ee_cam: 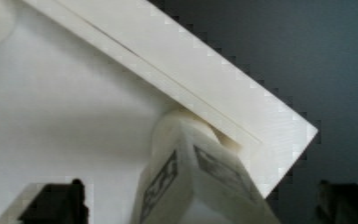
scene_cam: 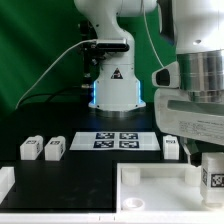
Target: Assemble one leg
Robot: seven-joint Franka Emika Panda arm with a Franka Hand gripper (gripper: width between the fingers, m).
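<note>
One leg (ee_cam: 202, 168) between spread jaws, arm low over tray (scene_cam: 160, 190).

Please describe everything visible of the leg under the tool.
The leg is a small stubby white block, plastic by its look, with black-and-white tags on two faces. It sits against the edge of the tray-shaped piece, near a corner, seemingly touching it. The tool is open above it; its fingers do not touch it.

The marker board (scene_cam: 116, 141) lies on the black table (scene_cam: 70, 182), well apart from the hand (scene_cam: 212, 162). A white tray-shaped piece (scene_cam: 150, 172) sits under it.
</note>
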